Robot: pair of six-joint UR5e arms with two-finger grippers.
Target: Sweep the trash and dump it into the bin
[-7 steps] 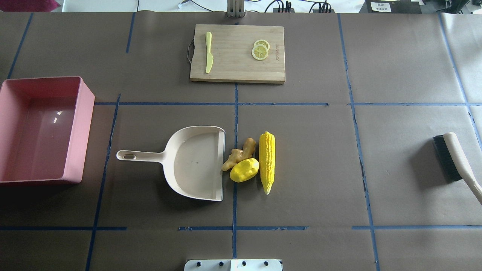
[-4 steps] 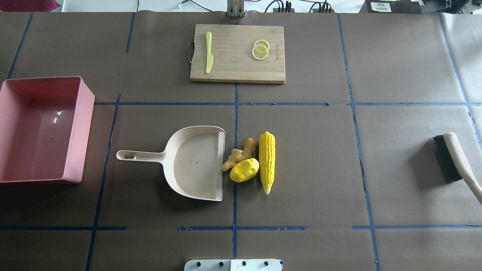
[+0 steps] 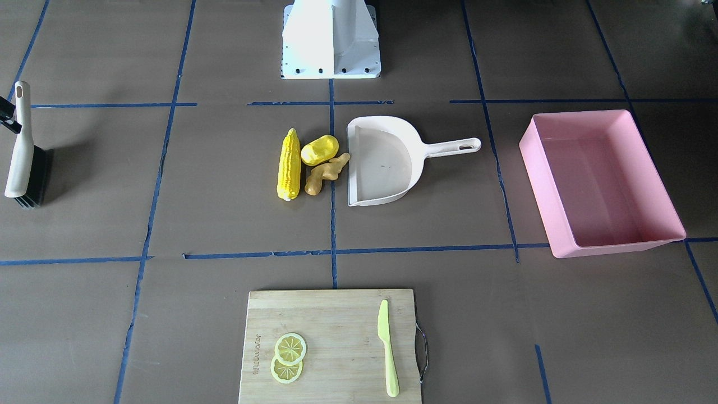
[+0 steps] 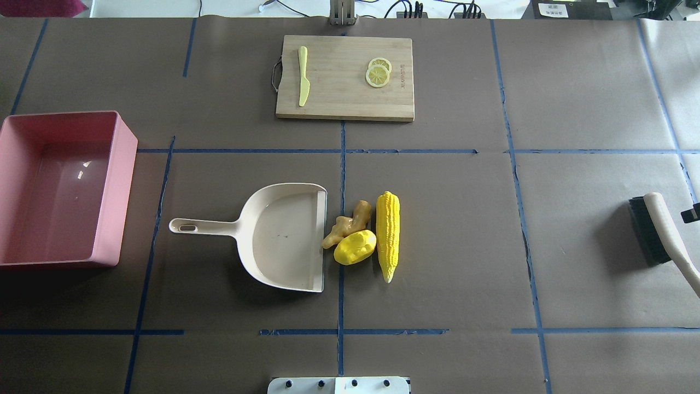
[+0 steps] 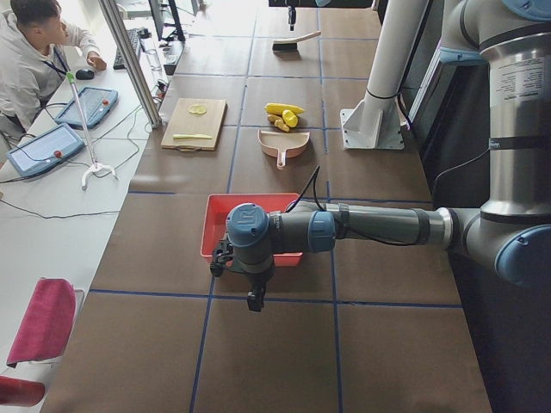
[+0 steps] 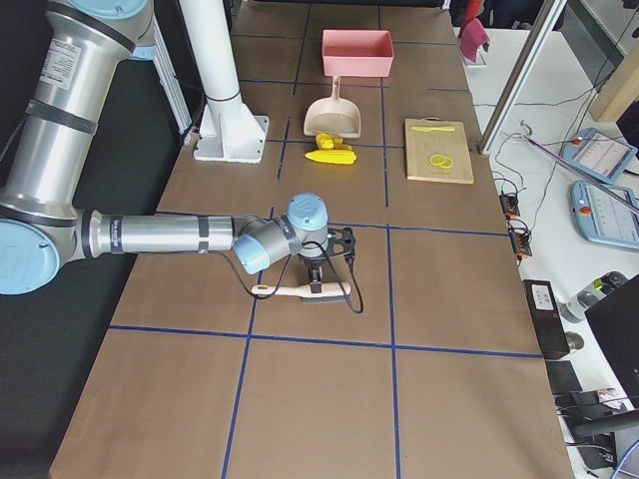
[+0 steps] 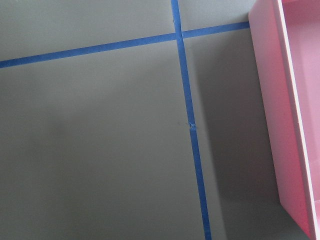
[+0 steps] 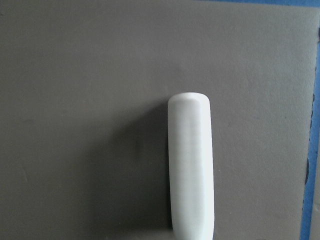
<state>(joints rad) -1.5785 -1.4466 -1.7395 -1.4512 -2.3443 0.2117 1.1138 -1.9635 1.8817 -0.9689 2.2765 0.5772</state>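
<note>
Bin (image 4: 121,180) sits empty at the left end of the table (image 4: 465,246). The left hand (image 5: 255,297) hangs just beside it, empty, and we cannot tell whether its grip is open. Cutting board (image 4: 344,76) lies at the back, off the sweep path. Dustpan (image 4: 284,235) lies mid-table, mouth toward the trash. Brush (image 4: 667,232) lies far right. The right hand (image 4: 691,212) has just edged in beside its handle, grip unreadable, so we judge the brush pickup is starting. Corn cob (image 4: 388,235), lemon lump (image 4: 355,247) and ginger root (image 4: 347,224) lie unswept at the pan's lip.
</note>
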